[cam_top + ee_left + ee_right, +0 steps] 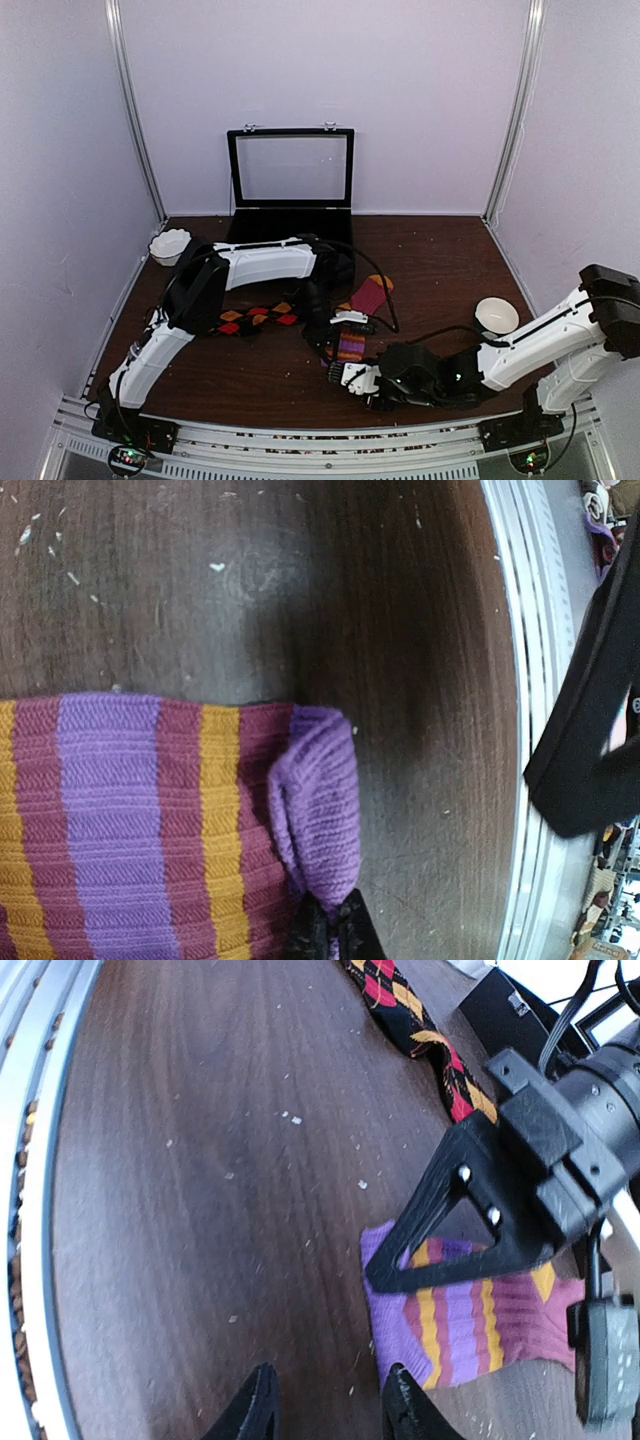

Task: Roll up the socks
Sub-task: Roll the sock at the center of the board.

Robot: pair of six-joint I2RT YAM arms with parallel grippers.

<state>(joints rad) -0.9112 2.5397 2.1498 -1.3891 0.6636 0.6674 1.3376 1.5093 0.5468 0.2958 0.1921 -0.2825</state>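
Note:
The striped sock (362, 305) lies mid-table, orange toe far, purple cuff near. My left gripper (338, 336) is shut on that cuff; in the left wrist view its black fingertips (335, 930) pinch the cuff's folded purple edge (320, 810). The black argyle sock (255, 318) lies flat to the left, partly under the left arm. My right gripper (345, 378) hovers low just in front of the cuff, open and empty. In the right wrist view its right fingertip (403, 1405) sits beside the striped sock's (470, 1325) near corner, below the left gripper's finger (478, 1195).
A black case (290, 225) with its glass lid raised stands at the back. One white bowl (168, 245) sits at the far left, another (496, 315) at the right by the right arm. A metal rail (330, 445) runs along the front edge. Crumbs dot the wood.

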